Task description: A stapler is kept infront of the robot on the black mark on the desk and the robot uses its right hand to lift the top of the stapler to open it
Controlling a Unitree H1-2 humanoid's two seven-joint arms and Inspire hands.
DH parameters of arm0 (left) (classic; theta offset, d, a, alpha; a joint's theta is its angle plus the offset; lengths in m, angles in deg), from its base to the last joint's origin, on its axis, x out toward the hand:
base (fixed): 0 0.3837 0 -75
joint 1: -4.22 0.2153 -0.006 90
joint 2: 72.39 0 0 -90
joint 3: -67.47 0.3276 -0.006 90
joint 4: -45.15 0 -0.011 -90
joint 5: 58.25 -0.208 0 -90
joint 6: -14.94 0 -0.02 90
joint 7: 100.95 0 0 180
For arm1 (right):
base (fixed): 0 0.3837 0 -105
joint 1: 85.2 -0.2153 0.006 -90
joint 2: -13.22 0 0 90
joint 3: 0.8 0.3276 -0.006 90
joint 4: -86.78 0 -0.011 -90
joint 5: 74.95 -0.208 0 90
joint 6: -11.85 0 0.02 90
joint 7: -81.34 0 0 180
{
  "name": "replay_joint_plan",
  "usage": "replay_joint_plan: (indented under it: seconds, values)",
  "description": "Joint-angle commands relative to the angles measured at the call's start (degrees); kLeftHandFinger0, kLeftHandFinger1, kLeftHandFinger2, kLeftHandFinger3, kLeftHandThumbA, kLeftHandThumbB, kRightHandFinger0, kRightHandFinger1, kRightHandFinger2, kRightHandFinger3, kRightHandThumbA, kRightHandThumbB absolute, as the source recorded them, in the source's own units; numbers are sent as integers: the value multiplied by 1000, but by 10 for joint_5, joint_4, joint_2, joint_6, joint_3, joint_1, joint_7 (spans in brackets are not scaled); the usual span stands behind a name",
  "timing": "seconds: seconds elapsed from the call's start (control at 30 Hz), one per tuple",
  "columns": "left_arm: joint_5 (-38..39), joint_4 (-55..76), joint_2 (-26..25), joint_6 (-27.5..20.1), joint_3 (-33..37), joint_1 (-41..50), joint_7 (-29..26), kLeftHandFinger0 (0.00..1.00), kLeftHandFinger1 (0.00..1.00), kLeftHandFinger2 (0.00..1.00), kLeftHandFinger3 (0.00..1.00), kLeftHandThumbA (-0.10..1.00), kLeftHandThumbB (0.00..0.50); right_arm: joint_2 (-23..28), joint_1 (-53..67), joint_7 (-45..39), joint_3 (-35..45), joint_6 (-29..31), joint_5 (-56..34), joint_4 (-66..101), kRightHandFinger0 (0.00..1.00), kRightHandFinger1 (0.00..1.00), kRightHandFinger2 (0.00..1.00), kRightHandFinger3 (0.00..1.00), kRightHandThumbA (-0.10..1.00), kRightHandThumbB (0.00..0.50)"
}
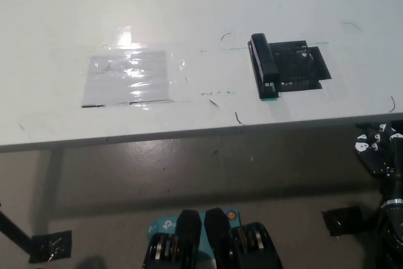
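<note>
Stapler [264, 66] lies flat, closed, on left edge of black mark [301, 67] on white tabletop [189, 4], long axis running away from robot — top arm reachable from right side. Right robot hand [378, 149] low at picture's right, below tabletop edge, well apart from stapler; fingers spread or pressed together: cannot tell. Left robot hand not in view. Clear tape patch [129, 79] well to stapler's left, irrelevant. Lift not yet started.

Black stapler [264, 66] lies closed on the black mark [301, 67]; right robot hand [378, 149] below desk edge.
</note>
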Motion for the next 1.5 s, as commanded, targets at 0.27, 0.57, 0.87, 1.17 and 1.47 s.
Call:
replay_joint_plan:
  seconds: [0.27, 0.57, 0.87, 1.17, 1.47]
  values:
    - [5, 16, -6, 1, -3, -8, -9, 187, 204, 429, 715, 217, 0, 2, -89, -10, -15, -38, 0, 69, 106, 144, 260, 522, 154, 0]
    - [4, 19, -2, 5, -3, -8, -10, 206, 217, 440, 700, 235, 0, -30, -183, -43, -37, -149, -42, 107, 169, 210, 330, 567, 249, 0]
    - [6, 19, -3, -1, -3, -6, -7, 186, 204, 423, 691, 222, 0, -80, -196, -32, -18, -222, -71, 90, 236, 263, 387, 597, 272, 0]
    - [6, 20, -1, -1, -4, -10, -9, 219, 219, 421, 707, 228, 0, -139, -183, 24, 49, -259, -140, 67, 263, 313, 449, 691, 280, 0]
    - [3, 19, 0, -1, -3, -11, -11, 206, 211, 416, 688, 229, 0, -195, -198, 89, 125, -259, -197, 44, 389, 481, 669, 835, 244, 0]
